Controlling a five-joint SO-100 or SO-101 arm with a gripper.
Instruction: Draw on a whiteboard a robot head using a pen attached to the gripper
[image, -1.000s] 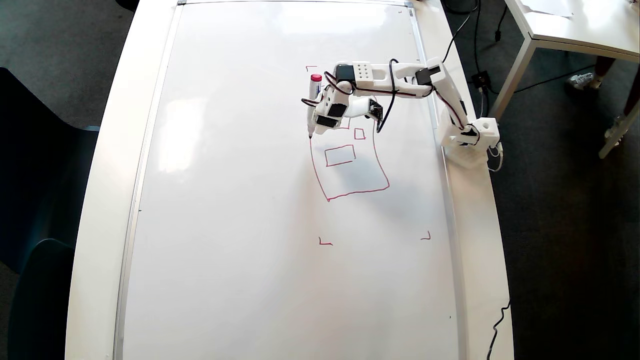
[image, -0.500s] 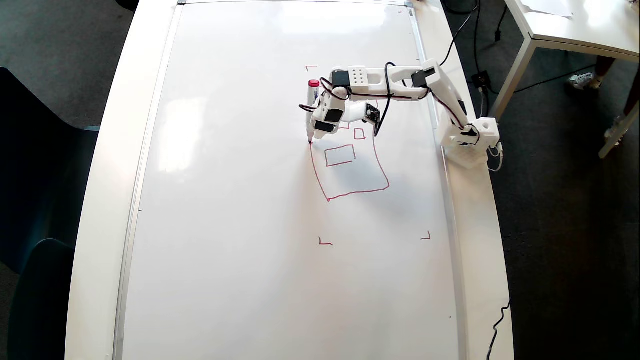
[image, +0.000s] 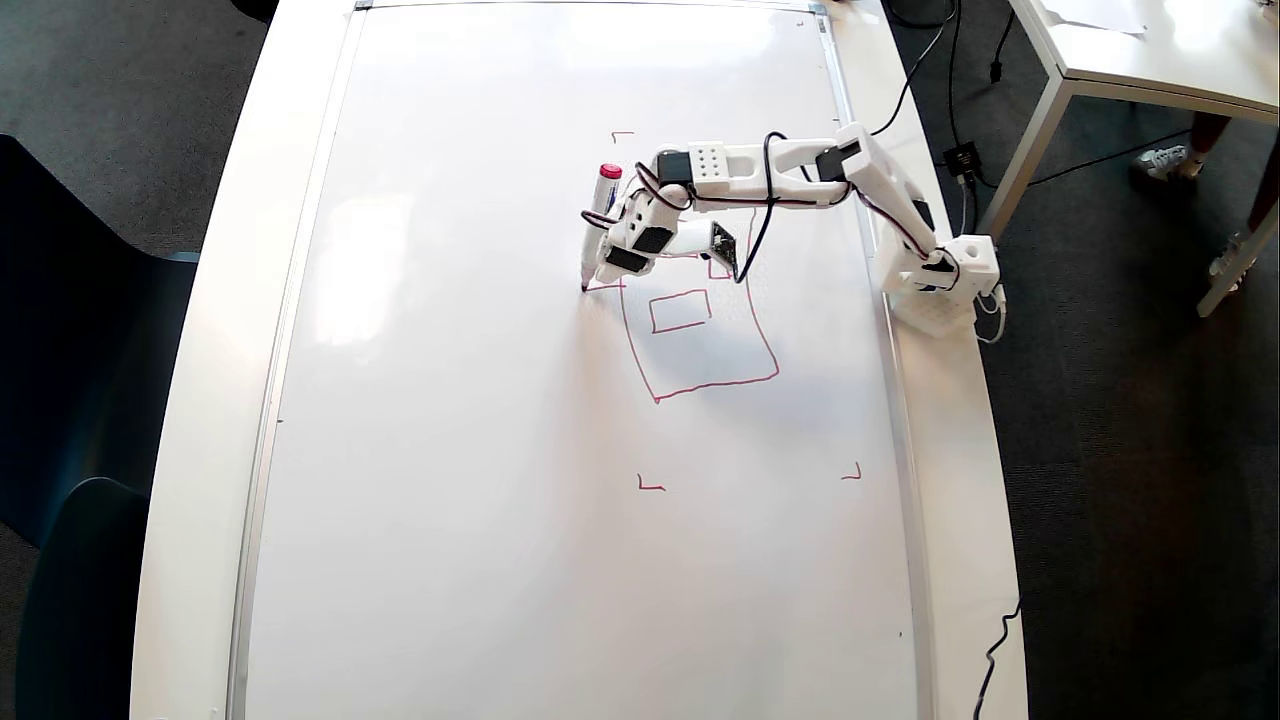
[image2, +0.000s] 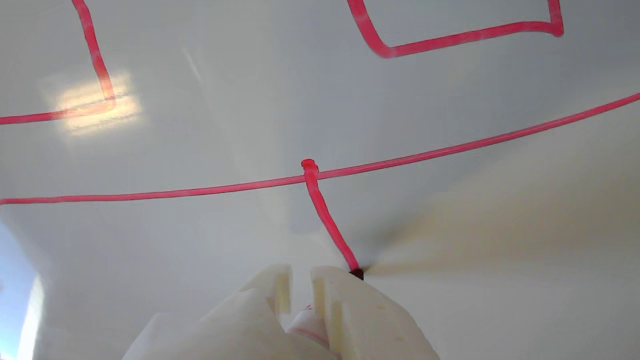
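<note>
Pen (image: 596, 225) tip just beyond gripper (image2: 300, 280)

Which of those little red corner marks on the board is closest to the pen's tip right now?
The top-left corner mark, just above the pen in the overhead view. The two lower marks sit well below the robot head.

From up here I see the whiteboard (image: 450, 450) bare and flat to the left of and below my claw (image: 600, 272); nothing on it blocks a sweep. Only the arm's base (image: 945, 285) stands on the worktop (image: 955, 480) at the right edge.
</note>
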